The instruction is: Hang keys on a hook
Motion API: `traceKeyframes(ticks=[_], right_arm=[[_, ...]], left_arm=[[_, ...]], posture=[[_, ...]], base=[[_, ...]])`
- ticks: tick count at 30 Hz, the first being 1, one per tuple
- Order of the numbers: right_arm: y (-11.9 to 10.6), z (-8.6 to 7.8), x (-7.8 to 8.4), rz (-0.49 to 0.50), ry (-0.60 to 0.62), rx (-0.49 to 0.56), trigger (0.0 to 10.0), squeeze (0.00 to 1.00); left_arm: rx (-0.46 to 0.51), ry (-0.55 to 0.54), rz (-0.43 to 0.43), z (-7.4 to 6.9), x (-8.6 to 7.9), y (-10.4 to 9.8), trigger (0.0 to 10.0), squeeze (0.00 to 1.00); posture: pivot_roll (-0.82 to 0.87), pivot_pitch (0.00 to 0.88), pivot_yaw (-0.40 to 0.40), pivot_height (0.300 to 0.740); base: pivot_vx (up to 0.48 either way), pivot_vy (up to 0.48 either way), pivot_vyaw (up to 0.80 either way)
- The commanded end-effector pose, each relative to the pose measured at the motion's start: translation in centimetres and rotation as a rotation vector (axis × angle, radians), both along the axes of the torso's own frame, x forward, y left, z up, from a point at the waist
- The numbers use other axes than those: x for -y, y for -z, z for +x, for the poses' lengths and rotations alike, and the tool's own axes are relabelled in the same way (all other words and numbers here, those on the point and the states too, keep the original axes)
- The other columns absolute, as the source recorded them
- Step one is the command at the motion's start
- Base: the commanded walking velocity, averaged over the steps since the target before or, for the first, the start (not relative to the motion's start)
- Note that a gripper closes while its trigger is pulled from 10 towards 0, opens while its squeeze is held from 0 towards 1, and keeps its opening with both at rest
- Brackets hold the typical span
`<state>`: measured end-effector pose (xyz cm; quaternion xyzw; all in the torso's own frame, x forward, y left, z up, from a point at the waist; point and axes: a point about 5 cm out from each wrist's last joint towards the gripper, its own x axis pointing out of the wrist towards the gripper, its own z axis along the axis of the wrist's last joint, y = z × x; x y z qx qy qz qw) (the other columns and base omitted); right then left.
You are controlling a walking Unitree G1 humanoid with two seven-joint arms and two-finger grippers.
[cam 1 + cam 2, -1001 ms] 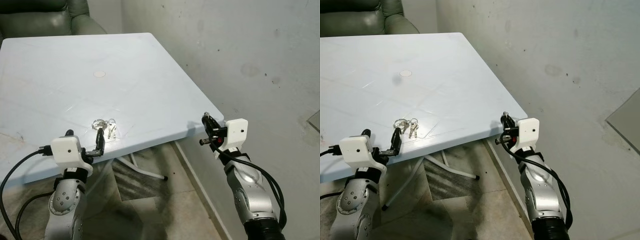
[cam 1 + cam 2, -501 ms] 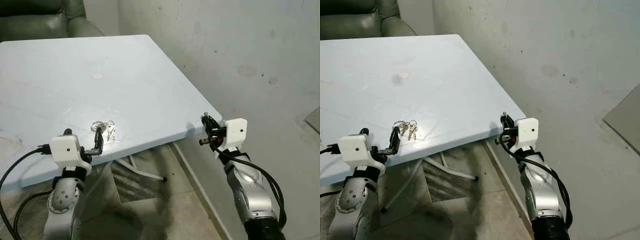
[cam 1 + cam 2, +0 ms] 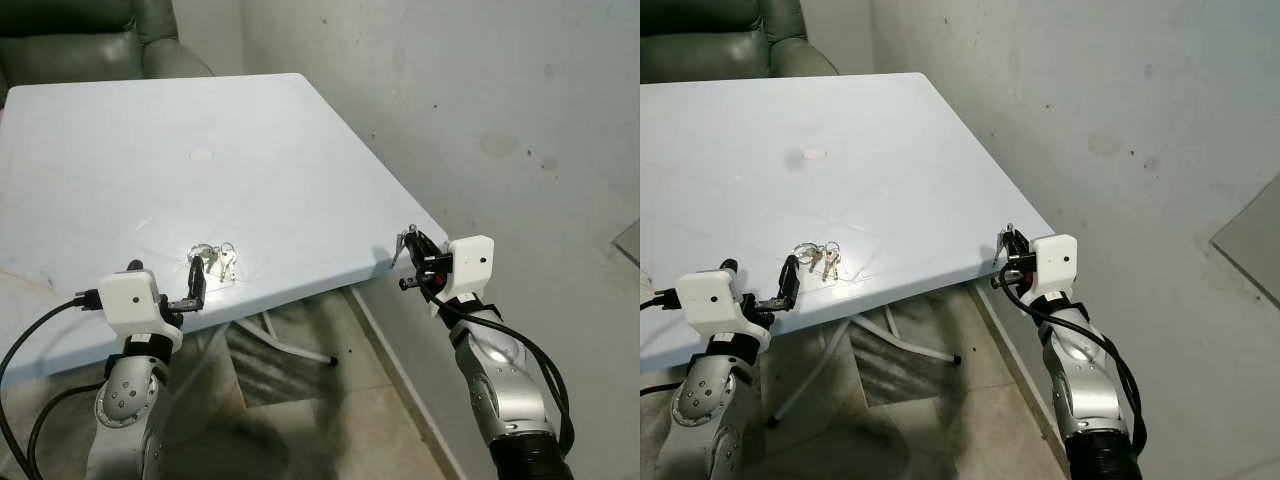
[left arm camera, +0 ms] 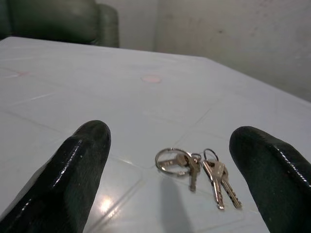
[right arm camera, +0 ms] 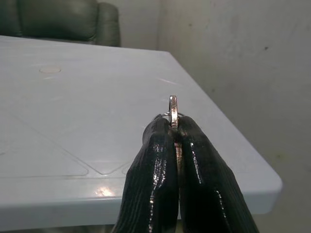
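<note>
My left tool (image 3: 195, 283) hangs low over the near edge of the tabletop (image 3: 120, 190), its two black fingers (image 4: 77, 165) spread well apart with nothing between them. Just beyond their tips, toward twelve o'clock from that tool, the keys (image 4: 197, 170) lie flat on the pale blue surface: a couple of silvery rings joined together, with two or three small keys fanned out from them, their blades pointing back toward me. The keys are near the fingertips but apart from them. My right tool (image 3: 412, 258) is held off the tabletop's near right corner, at about three o'clock from the keys and well apart from them. Its fingers (image 5: 160, 155) are pressed together on a thin metal piece (image 5: 172, 108) that stands on edge and sticks out a little past the tips; in the head views it shows as a small bent bit of silver metal above the tool, and I cannot tell exactly what it is. Farther out on the tabletop, toward twelve o'clock from the keys, there is a small round mark (image 3: 201, 154) in the surface. Beyond the far edge stands a dark green armchair (image 3: 90, 35). To my right runs a stained grey wall (image 3: 500, 110), and under the tabletop I can see its white legs (image 3: 285, 345) on a mottled floor (image 3: 330, 420).
</note>
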<state>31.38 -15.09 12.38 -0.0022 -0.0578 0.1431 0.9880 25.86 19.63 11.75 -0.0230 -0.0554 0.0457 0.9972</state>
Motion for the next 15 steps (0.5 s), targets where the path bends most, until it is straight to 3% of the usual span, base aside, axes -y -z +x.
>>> traceKeyframes(ticks=[1,15], right_arm=[[-0.12,0.07,0.02,0.001,0.002,0.006,10.0,0.00],[-0.04,-0.03,-0.02,-0.005,-0.006,0.001,10.0,0.00]], left_arm=[[-0.010,0.003,0.010,0.04,0.04,0.05,10.0,0.00],[-0.027,0.007,-0.002,0.10,0.16,0.22,10.0,0.00]], posture=[[0.01,0.060,-0.064,0.740],[0.01,0.055,-0.068,0.740]], base=[[0.000,0.000,-0.69],[0.000,0.000,-0.69]])
